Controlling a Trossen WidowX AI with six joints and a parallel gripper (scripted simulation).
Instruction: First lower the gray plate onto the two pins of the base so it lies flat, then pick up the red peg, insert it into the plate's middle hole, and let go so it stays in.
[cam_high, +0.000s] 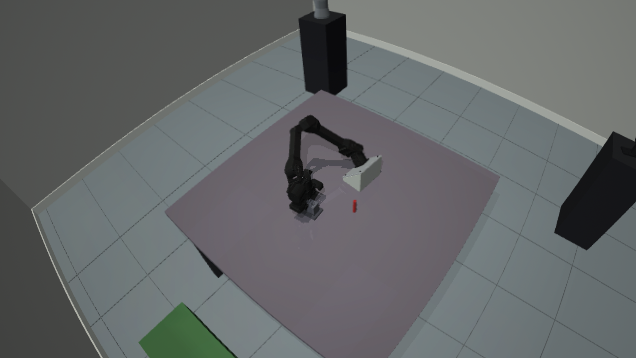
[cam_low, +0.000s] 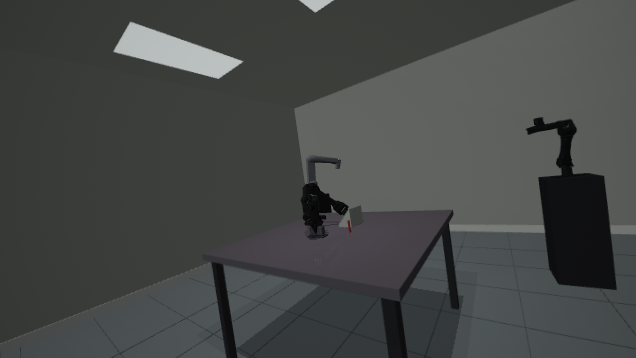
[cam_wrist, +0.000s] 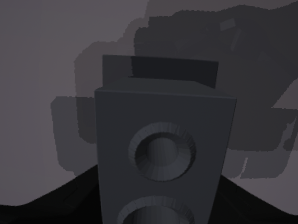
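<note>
The gray plate (cam_wrist: 112, 145) fills the middle of the wrist view, with one round hole in full view and another cut off at the bottom. My gripper (cam_wrist: 154, 163) (cam_high: 364, 162) is shut on it, with a dark finger on each side. A flat edge, seemingly of the base (cam_wrist: 112, 70), shows beyond the plate's far end. A pale wedge-shaped block (cam_high: 371, 174) (cam_low: 356, 216) stands at the arm's mounted end in the top and exterior views. The pins are hidden, and contact between plate and base cannot be told. The red peg (cam_high: 354, 206) (cam_low: 349, 226) stands upright near the block, away from my gripper.
The arm's mount (cam_high: 300, 197) stands on the purple table (cam_high: 400, 250) (cam_low: 280, 252), above the peg in the top view. Dark pedestals (cam_high: 325, 55) (cam_low: 575, 230) stand on the floor beyond the table. A green panel (cam_high: 185, 332) lies beyond the table's edge.
</note>
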